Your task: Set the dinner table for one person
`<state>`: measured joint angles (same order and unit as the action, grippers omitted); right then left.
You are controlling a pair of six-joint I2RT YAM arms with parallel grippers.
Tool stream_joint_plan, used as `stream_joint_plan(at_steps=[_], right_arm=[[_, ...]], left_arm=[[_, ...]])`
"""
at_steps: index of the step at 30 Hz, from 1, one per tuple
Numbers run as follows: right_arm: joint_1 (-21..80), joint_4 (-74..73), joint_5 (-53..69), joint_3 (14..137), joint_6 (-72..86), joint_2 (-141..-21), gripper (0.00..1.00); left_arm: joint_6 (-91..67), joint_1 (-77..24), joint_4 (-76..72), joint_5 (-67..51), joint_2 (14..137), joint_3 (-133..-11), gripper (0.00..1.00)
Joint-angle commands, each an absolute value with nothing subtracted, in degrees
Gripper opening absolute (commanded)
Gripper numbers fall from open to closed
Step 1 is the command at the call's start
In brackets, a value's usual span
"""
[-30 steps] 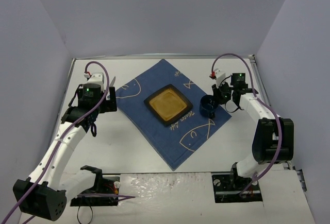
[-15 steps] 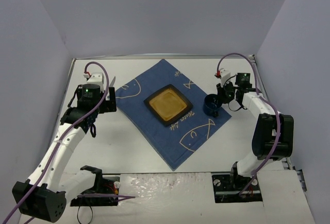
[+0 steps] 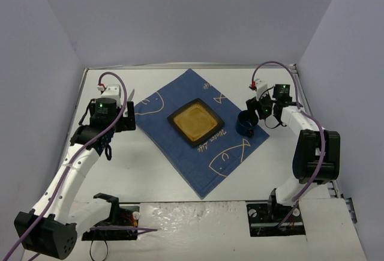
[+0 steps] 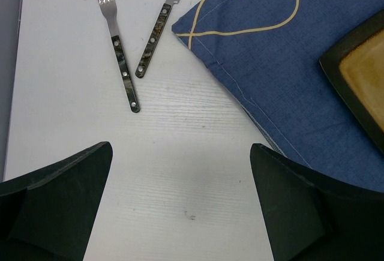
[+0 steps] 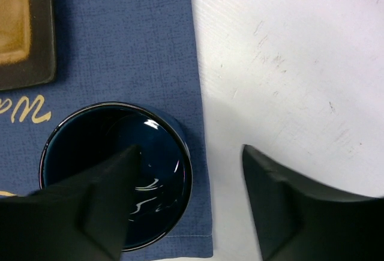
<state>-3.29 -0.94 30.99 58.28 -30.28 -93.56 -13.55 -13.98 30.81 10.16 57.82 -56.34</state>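
The white dinner table [image 3: 150, 177] carries a blue fish-print cloth [image 3: 198, 153] with a square amber plate [image 3: 195, 123] on it. A dark blue cup [image 3: 246, 123] stands on the cloth's right corner. My right gripper [image 3: 259, 117] is open over it. In the right wrist view one finger [image 5: 102, 195] hangs over the cup's inside [image 5: 162, 171] and the other finger over bare table, so the jaws straddle its rim. My left gripper [image 4: 180, 148] is open and empty above bare table. A fork [image 4: 120, 63] and a knife [image 4: 157, 30] lie ahead of it, left of the cloth [image 4: 288, 81].
Grey walls enclose the table on three sides. The knife's blade [image 3: 130, 97] shows beside the left arm in the top view; the fork is hidden there. The plate's corner [image 4: 360, 75] lies at the right of the left wrist view.
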Motion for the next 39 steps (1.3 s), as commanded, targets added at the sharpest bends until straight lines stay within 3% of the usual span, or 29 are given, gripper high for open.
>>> stream_joint_plan(at_steps=[1, 8, 12, 17, 26, 39], right_arm=[[-2.67, 0.90, 30.14, 61.22, -29.59, -89.39, 0.71], [-2.20, -2.08, 23.17, 64.76, -25.33, -75.84, 0.90], [-2.05, -1.53, 22.94, 64.95, -20.58, -69.27, 0.95], [-1.44, 4.92, 21.63, 60.08, -10.07, -60.36, 0.97], [2.49, 15.84, 22.16, 50.13, 5.37, -49.34, 1.00], [10.72, 15.76, 21.92, 43.28, 6.49, -43.77, 1.00]], left_arm=[[-12.59, -14.06, 27.60, 9.81, 56.56, -56.57, 0.97], [-14.80, -13.98, 28.01, 12.36, 59.25, -56.79, 0.97], [-15.64, -13.13, 27.72, 13.65, 64.08, -58.03, 0.97], [-19.35, -6.40, 28.01, 6.97, 75.01, -63.77, 0.97], [-22.62, 1.47, 29.76, 9.50, 93.09, -77.65, 0.95], [-23.77, 7.75, 29.62, 8.61, 108.75, -83.43, 0.81]])
